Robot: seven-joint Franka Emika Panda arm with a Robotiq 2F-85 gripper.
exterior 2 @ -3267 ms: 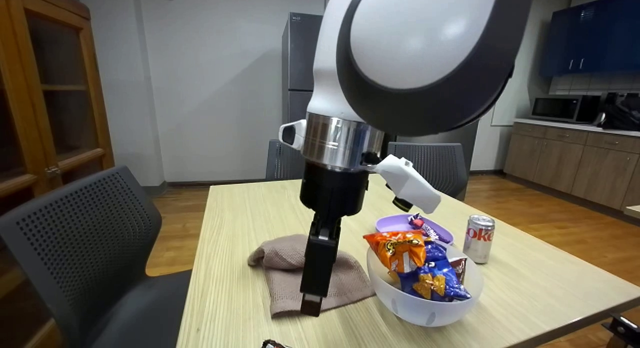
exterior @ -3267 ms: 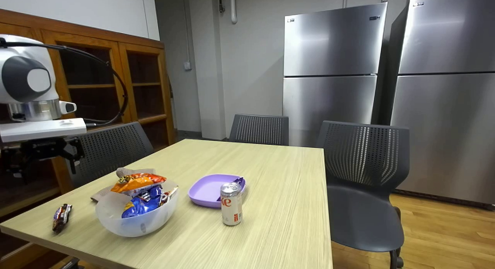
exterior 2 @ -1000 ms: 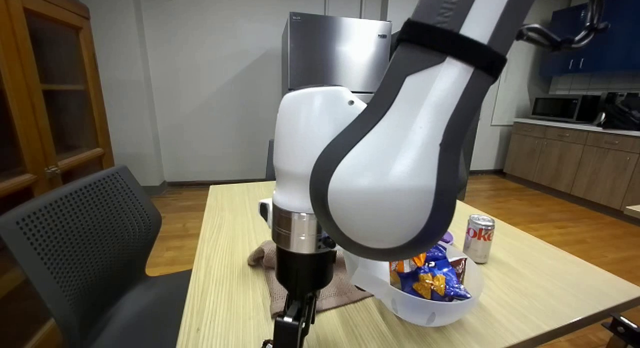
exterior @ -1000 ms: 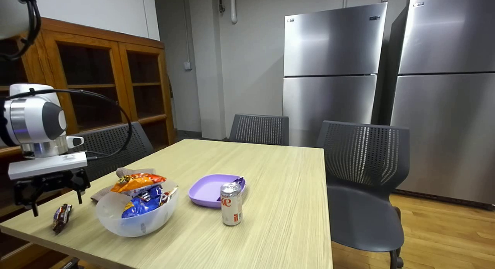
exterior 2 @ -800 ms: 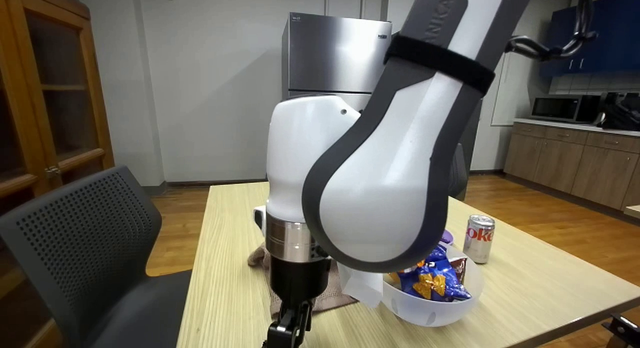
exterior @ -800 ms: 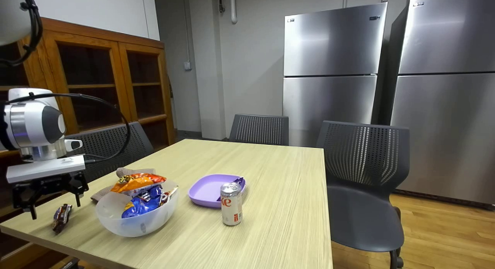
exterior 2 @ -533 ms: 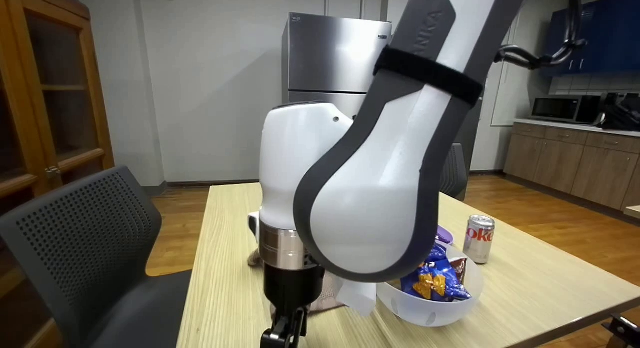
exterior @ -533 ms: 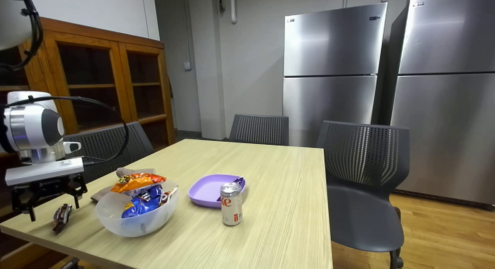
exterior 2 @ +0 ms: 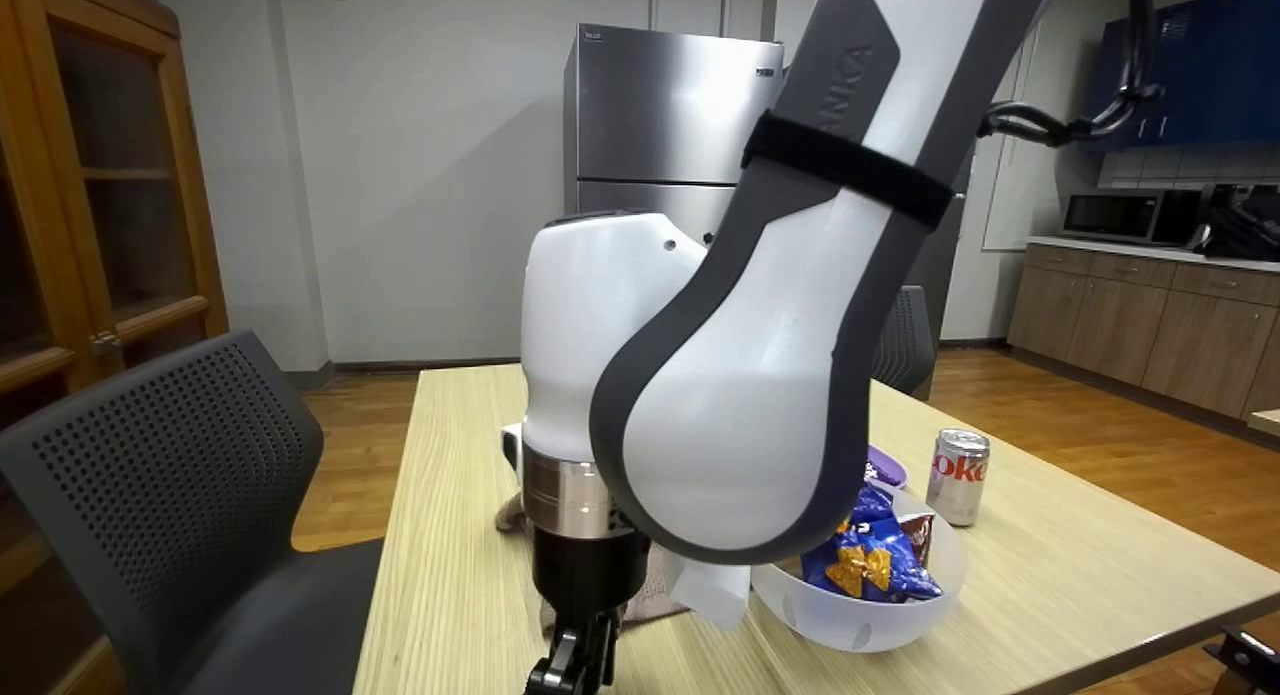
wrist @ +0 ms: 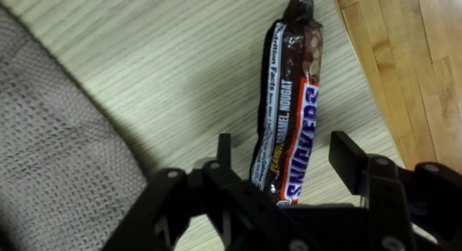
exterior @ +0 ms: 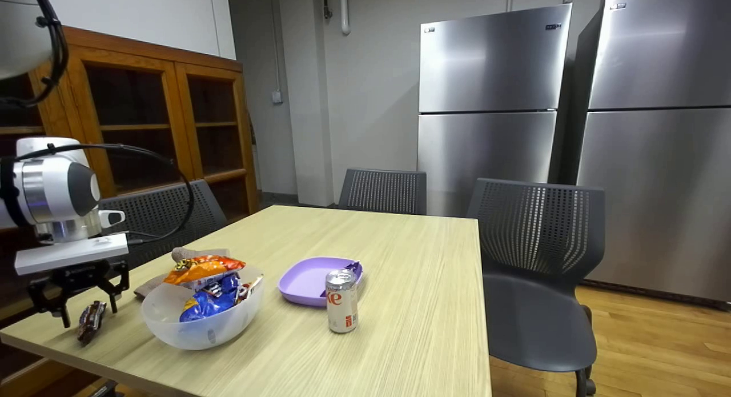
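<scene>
My gripper is low over the table, with its two black fingers apart. A brown Snickers bar lies on the table between them. In the wrist view there is a visible gap between the bar and each finger, and nothing is held. The bar's near end is hidden behind the gripper body. In an exterior view the gripper straddles the bar near the table's corner. In an exterior view only the upper part of the gripper shows; its fingertips and the bar are hidden or out of frame.
A brownish-grey cloth lies beside the bar. A translucent bowl of snack bags stands close by. Beyond it are a purple plate and a Coke can. The table edge is near the bar. Dark chairs surround the table.
My gripper has come down from high above the table to around the bar. In the last half second its fingers have drawn closer together. The bar, bowl, plate and can have not moved.
</scene>
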